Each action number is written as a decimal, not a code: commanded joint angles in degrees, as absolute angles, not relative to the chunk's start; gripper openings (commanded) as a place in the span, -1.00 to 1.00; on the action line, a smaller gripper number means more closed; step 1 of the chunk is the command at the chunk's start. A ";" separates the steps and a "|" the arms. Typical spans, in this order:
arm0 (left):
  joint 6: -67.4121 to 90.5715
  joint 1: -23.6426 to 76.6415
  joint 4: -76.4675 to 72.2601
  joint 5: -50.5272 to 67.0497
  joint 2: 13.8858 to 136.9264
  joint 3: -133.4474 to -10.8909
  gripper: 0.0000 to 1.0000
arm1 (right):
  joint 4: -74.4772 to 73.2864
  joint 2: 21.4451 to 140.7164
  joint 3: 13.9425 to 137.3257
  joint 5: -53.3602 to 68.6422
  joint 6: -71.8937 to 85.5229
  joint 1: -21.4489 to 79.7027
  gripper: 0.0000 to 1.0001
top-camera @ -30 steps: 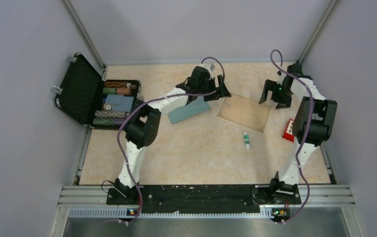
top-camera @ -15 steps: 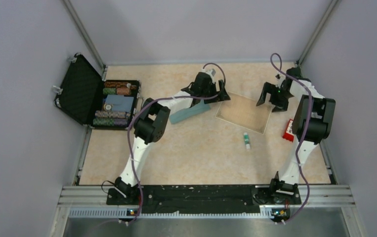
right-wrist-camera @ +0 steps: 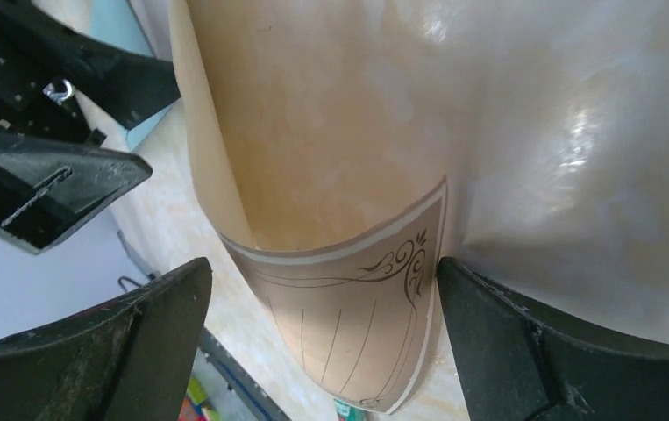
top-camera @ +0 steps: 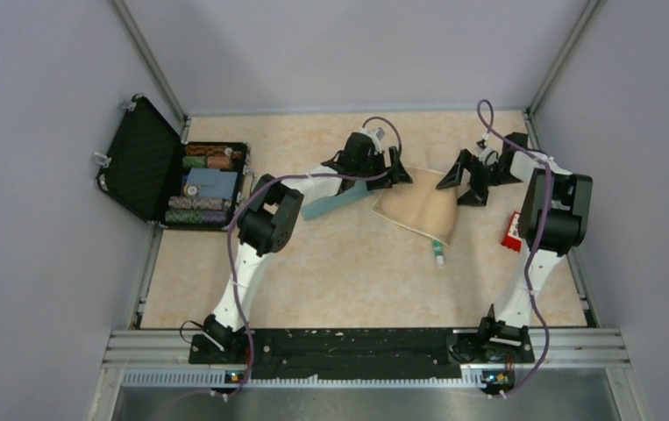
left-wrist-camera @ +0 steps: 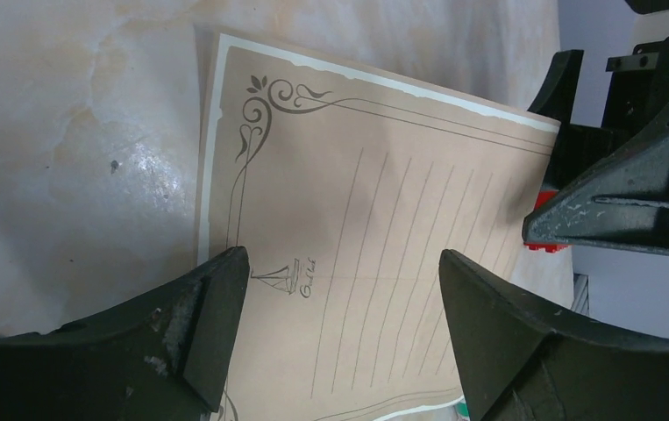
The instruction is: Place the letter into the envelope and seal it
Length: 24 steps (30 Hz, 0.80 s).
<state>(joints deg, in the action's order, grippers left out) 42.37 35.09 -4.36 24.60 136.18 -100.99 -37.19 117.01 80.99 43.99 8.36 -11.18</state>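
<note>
Letter [top-camera: 418, 209], half-curled on surface [top-camera: 313, 272]. We judge folding underway. Left gripper [left-wrist-camera: 341, 272] and right gripper [right-wrist-camera: 322, 274] both released. Next: crease it for envelope [top-camera: 329, 205].

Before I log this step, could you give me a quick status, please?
Left gripper, right gripper open. Letter unheld, edge curled, outside envelope. Glue stick at letter's corner.

Open tabletop [top-camera: 339, 281] nearside; glue stick [top-camera: 437, 254] at near edge of the letter [top-camera: 418, 209], case [top-camera: 142, 158] far left.
</note>
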 commanded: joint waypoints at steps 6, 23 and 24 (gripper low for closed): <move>40.70 35.55 -4.66 25.26 135.83 -100.13 0.71 | -33.62 109.93 77.55 59.63 9.99 -10.93 0.98; 36.34 36.78 -6.15 29.51 136.68 -100.41 0.75 | -33.19 111.97 83.09 59.38 9.20 -9.34 0.98; 36.24 36.82 -6.15 29.45 136.65 -100.47 0.75 | -34.44 112.11 83.26 58.67 8.21 -9.28 0.98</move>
